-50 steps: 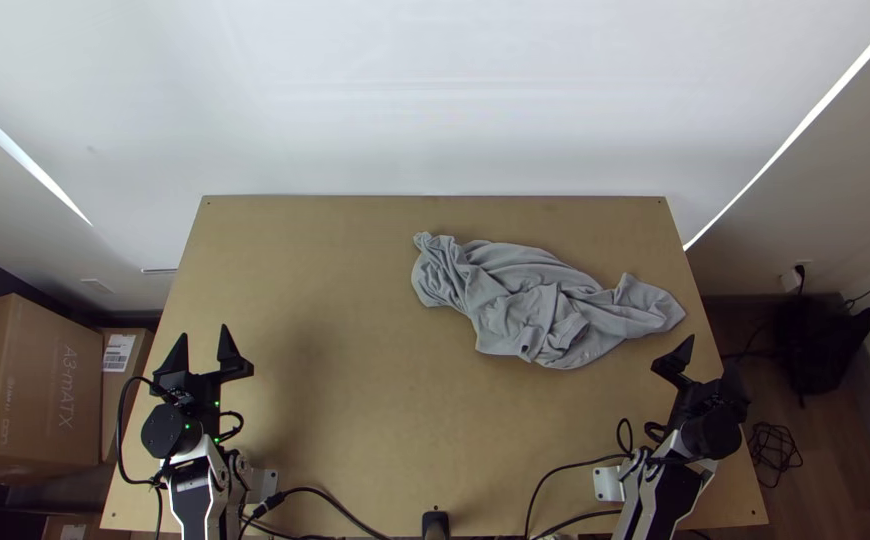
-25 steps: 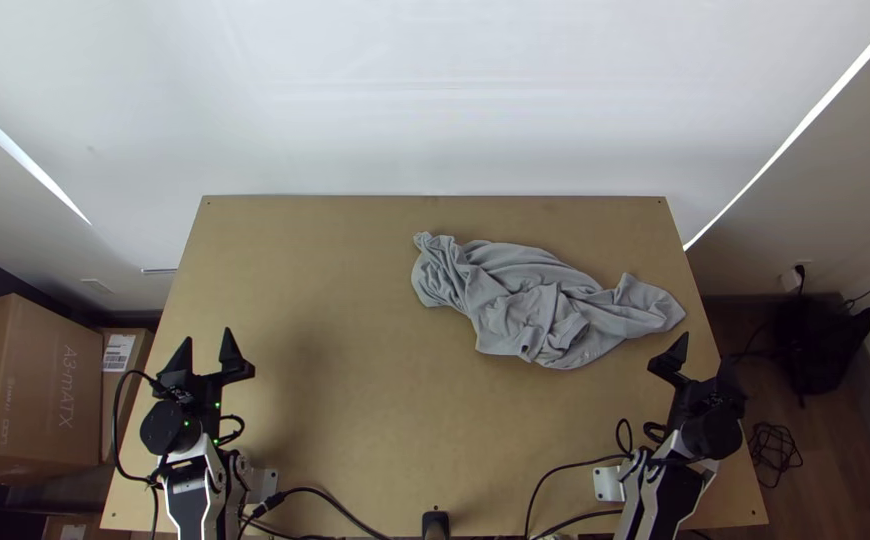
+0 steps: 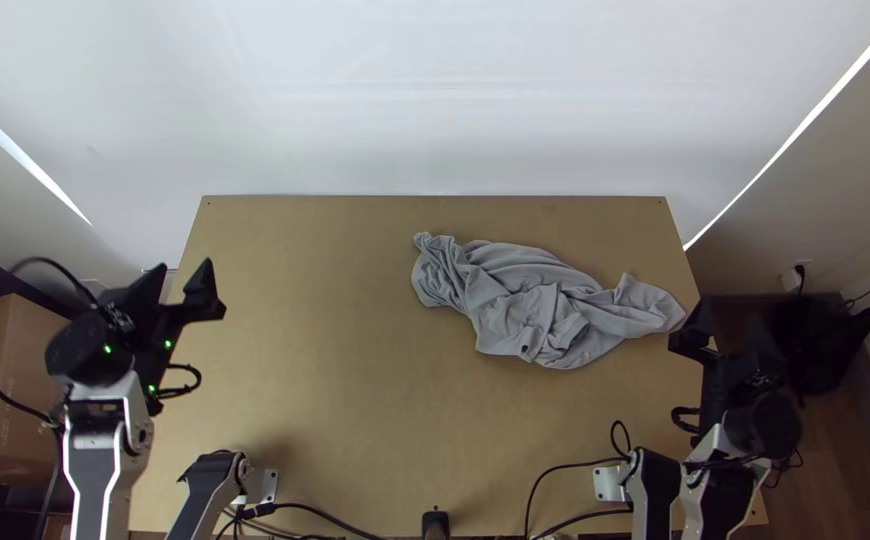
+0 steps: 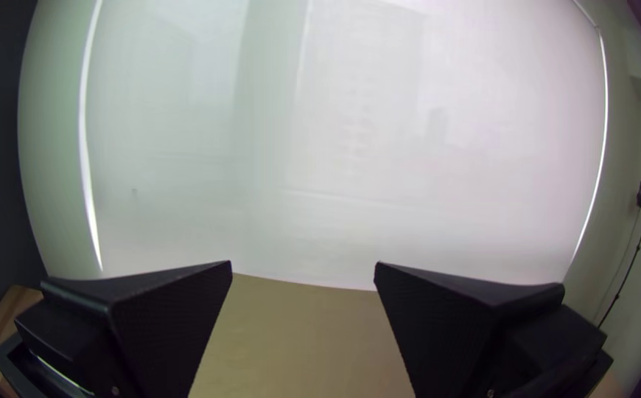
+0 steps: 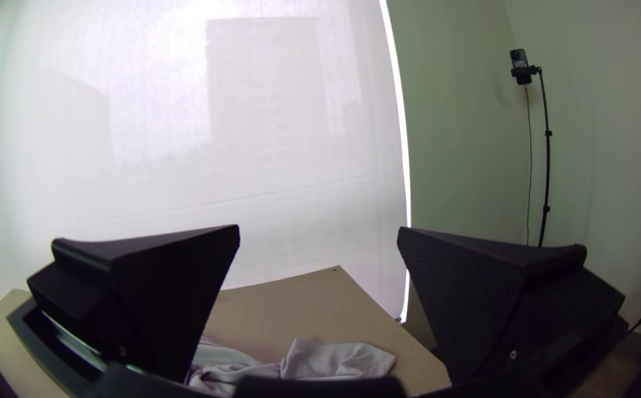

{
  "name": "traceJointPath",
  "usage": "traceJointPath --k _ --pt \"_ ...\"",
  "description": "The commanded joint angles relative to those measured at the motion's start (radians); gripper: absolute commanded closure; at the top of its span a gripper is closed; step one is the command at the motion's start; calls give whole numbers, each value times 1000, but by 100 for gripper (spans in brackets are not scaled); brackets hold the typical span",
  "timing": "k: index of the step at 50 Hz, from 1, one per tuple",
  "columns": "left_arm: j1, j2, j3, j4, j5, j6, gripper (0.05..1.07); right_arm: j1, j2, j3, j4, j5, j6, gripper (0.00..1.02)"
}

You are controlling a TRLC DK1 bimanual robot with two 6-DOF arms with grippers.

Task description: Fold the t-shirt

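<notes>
And it's empty fingers [image 5: 177, 295] on the right gripper [image 5: 319, 228], standing wide apart, with the left gripper [image 4: 303, 263] opened just as wide! Out from there to the grey t-shirt [image 3: 530, 305], bunched and twisted on the far half of the bench [image 3: 335, 410], on the right arm's side. Its narrow end [image 3: 655, 312] points towards the right gripper, just beside it as seen from above, though the height between them is hard to judge. The long axis slants from that end towards the far middle, so the right arm looks clearly the nearer; the left gripper has a stretch of bench to cross. Opening the bundle out looks like the first job. The top view gives the whole twisted length; the right wrist view adds a low look at the cloth's raised folds and, by the wall, a slim black stand [image 5: 547, 155].
</notes>
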Motion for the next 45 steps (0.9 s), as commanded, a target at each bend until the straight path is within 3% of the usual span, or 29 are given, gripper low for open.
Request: traceJointPath --k 1,9,18,25,28,37,45 --pt "-57 133 216 -79 -2 -71 10 32 93 129 -72 -3 33 3" --pt "-201 342 500 -262 -4 -131 10 118 262 347 -237 5 93 3" --pt "-275 489 595 -325 -2 -197 10 253 359 427 -248 23 160 4" --pt "-304 567 622 -321 -1 -226 10 408 498 490 -322 120 192 4" --pt "-327 604 636 -323 4 -231 10 457 570 511 -365 124 217 4" --pt "-350 724 690 -325 2 -239 10 531 748 540 -397 126 309 4" --pt "-370 799 743 -335 2 -246 10 542 908 573 -398 124 376 4"
